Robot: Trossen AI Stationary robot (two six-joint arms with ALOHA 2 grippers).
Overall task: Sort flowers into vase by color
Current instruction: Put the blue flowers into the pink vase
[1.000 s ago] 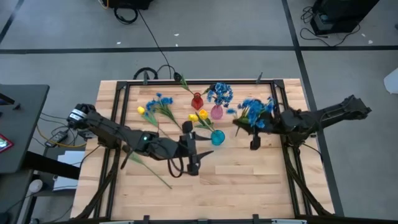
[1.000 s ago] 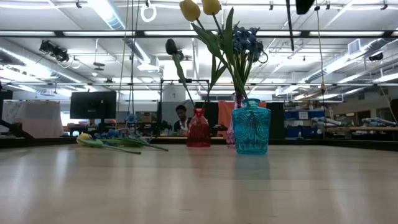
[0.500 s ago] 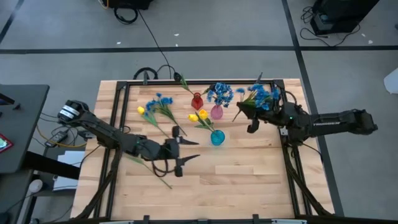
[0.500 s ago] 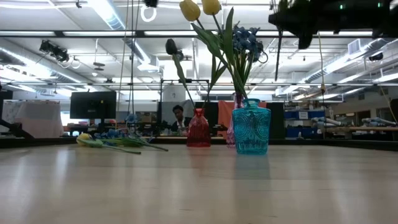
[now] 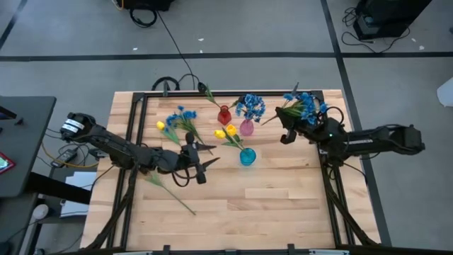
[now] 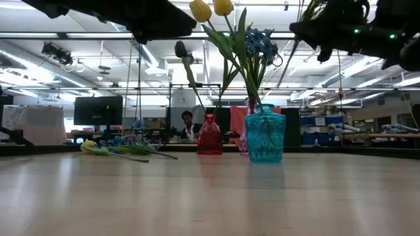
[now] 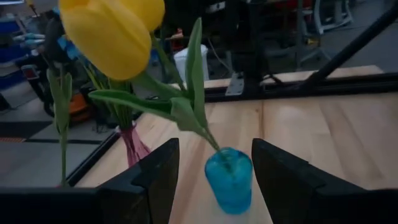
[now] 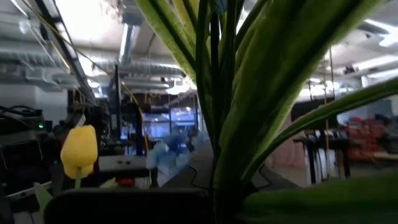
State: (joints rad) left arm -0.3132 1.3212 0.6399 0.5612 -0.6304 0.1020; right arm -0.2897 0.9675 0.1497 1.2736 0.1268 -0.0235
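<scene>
The right gripper point(image 5: 285, 132) is clamped on a blue spray point(image 5: 303, 108), held in the air near the pink vase point(image 5: 246, 127). It should line the stem up over the neck, then lower straight. The left gripper point(image 5: 200, 160) hangs half open and empty by the teal vase point(image 5: 248, 156) with 2 tulips point(image 5: 225, 132).

Wooden table point(image 5: 283, 205), black cable point(image 5: 173, 44), monitor point(image 6: 98, 110), seated person point(image 6: 190, 124)

two dark jointed arms point(image 5: 127, 150), seemingly with small green lights and white-labelled base.
</scene>
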